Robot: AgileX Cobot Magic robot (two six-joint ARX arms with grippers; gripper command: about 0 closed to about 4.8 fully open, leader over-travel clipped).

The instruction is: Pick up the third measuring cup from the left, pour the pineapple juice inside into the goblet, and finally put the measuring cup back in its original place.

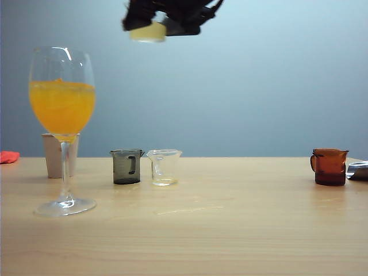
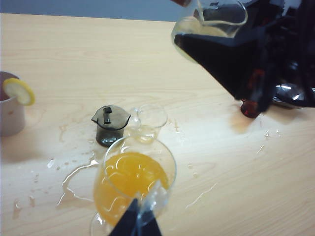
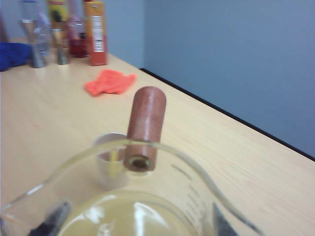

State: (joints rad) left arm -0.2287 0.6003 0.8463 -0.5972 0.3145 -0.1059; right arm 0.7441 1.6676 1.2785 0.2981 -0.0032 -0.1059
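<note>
The third measuring cup (image 3: 197,196), clear with a wide rim and a brown handle (image 3: 145,125), is held high in the air by my right gripper (image 3: 133,227), whose fingers (image 3: 49,223) press on both its sides. Pale yellow pineapple juice (image 3: 128,216) lies in it. In the exterior view the cup (image 1: 148,31) and right gripper (image 1: 172,17) hang at the top, up and to the right of the goblet (image 1: 62,115). The goblet stands on the table, its bowl about half full of an orange drink. My left gripper (image 2: 135,223) hovers above the goblet (image 2: 135,177), fingertips together.
A beige paper cup (image 1: 53,155) with a lemon slice (image 2: 19,91) stands behind the goblet. On the wood table (image 1: 230,230) stand a smoky grey cup (image 1: 126,167), a clear cup (image 1: 164,167) and, far right, a brown cup (image 1: 330,167). Spilled drops (image 2: 74,172) wet the table. A red cloth (image 3: 109,82) lies at the back edge.
</note>
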